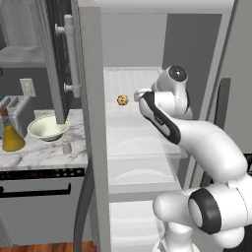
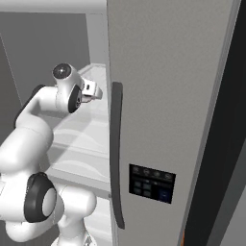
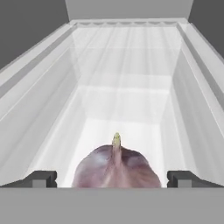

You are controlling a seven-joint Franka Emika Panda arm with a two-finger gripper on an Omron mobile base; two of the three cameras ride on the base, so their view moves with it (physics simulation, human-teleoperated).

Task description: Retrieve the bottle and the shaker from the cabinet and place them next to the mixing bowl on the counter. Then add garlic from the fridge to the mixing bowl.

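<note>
Garlic [image 3: 116,168] is the step in hand: it sits on a white fridge [image 1: 93,147] shelf, right between the spread-wide fingers [image 3: 41,178], which aren't gripping anything yet. Bottle [image 1: 12,137] and shaker [image 1: 66,145] are already next to the mixing bowl [image 1: 47,127] on the tabletop [image 1: 44,155]. Next move, I'd guess: close on the bulb, lift it out, swing over to the bowl.
</note>
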